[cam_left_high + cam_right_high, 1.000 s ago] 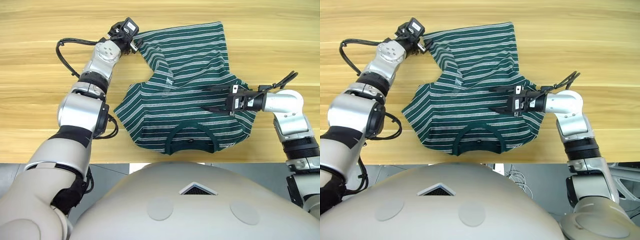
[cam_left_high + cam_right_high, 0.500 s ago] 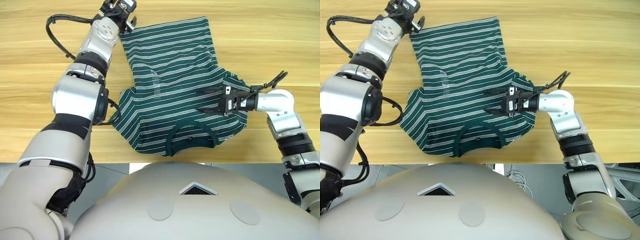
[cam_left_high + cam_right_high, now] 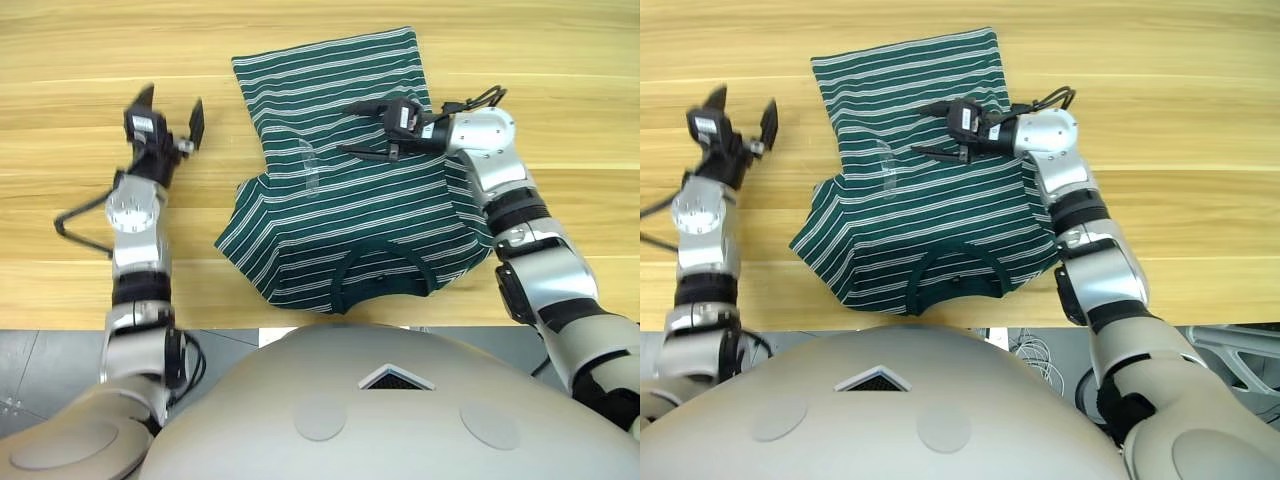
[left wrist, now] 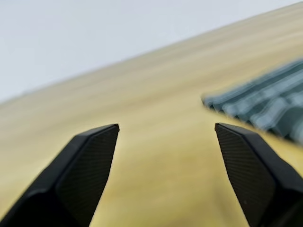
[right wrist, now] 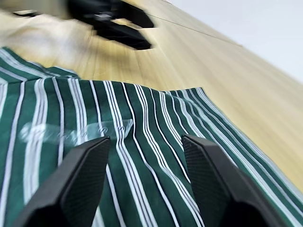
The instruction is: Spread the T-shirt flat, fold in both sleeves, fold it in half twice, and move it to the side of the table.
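Note:
A dark green T-shirt point(image 3: 345, 190) with white stripes lies on the wooden table point(image 3: 560, 110), collar toward me and hem at the far side, its lower body spread flat. My left gripper point(image 3: 166, 112) is open, raised over bare wood left of the shirt, holding nothing. In the left wrist view its fingers point(image 4: 90, 170) frame the table with the shirt's edge point(image 4: 265, 106) off to one side. My right gripper point(image 3: 362, 128) hovers open over the shirt's upper middle, nothing between its fingers point(image 5: 85, 184). The striped cloth point(image 5: 137, 137) lies below it in the right wrist view.
Bare wood point(image 3: 1180, 110) stretches right of the shirt and along the far side point(image 3: 110, 40). The table's near edge point(image 3: 60, 322) runs just in front of the collar. A clear tag point(image 3: 309, 165) sits on the shirt's middle.
My left gripper let go of the shirt's far left corner and pulled back to the left, now open. My right gripper moved from the shirt's right side up to its upper middle.

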### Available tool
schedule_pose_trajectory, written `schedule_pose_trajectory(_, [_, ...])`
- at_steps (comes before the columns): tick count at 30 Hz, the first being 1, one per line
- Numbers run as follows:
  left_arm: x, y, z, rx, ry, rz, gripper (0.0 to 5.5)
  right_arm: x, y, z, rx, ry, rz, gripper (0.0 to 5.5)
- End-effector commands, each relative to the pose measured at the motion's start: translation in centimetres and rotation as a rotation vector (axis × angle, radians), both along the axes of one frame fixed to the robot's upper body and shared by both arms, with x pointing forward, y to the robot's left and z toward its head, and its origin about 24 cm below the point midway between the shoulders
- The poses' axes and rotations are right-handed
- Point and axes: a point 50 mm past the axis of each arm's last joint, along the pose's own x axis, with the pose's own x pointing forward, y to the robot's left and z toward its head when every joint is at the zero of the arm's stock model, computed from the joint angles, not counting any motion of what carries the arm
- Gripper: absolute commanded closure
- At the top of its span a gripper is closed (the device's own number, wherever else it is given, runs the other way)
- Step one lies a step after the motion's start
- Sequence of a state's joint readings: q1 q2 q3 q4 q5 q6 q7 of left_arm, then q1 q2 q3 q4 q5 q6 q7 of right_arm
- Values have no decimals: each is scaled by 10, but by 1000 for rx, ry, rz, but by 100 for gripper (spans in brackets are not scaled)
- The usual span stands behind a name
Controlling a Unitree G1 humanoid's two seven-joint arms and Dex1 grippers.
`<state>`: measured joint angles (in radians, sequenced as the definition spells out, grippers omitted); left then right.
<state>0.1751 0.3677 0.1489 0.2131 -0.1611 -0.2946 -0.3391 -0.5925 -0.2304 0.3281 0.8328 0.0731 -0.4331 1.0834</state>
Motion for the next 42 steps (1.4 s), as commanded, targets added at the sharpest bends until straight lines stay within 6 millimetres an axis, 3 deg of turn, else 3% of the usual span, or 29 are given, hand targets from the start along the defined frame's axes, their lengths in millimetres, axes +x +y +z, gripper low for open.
schedule_pose_trajectory(1, [-85, -34, 41, -192, 73, -109, 186, 18, 48, 2, -203, 247, 159, 269])
schedule_pose_trajectory(7, [-115, -27, 65, -294, 101, -20, 186, 16, 64, -19, -390, 185, 35, 269])
schedule_pose_trajectory(13, [-120, -21, 68, -335, 138, 46, 186, 13, 75, -36, -550, 54, -120, 269])
schedule_pose_trajectory(18, [-117, -26, 50, -344, 196, 76, 186, 28, 80, -23, -531, -97, -292, 269])
schedule_pose_trajectory(22, [-98, -24, 20, -329, 277, 134, 186, 40, 85, 6, -305, -79, -293, 269])
schedule_pose_trajectory(26, [-75, -3, -9, -307, 345, 226, 186, 46, 73, 20, -168, -71, -265, 269])
schedule_pose_trajectory(29, [-53, 5, -17, -272, 354, 209, 186, 48, 50, 23, -94, -76, -254, 269])
schedule_pose_trajectory(31, [-46, 7, -21, -251, 370, 193, 186, 46, 28, 14, -124, -99, -269, 269])
schedule_pose_trajectory(35, [-51, 3, -25, -270, 404, 163, 186, 35, -17, -11, -237, -116, -329, 269])
schedule_pose_trajectory(38, [-64, -13, -21, -321, 425, 78, 186, 21, -48, -29, -285, -73, -361, 269])
schedule_pose_trajectory(42, [-71, -19, -22, -322, 452, 45, 186, 13, -59, -37, -296, -56, -392, 269])
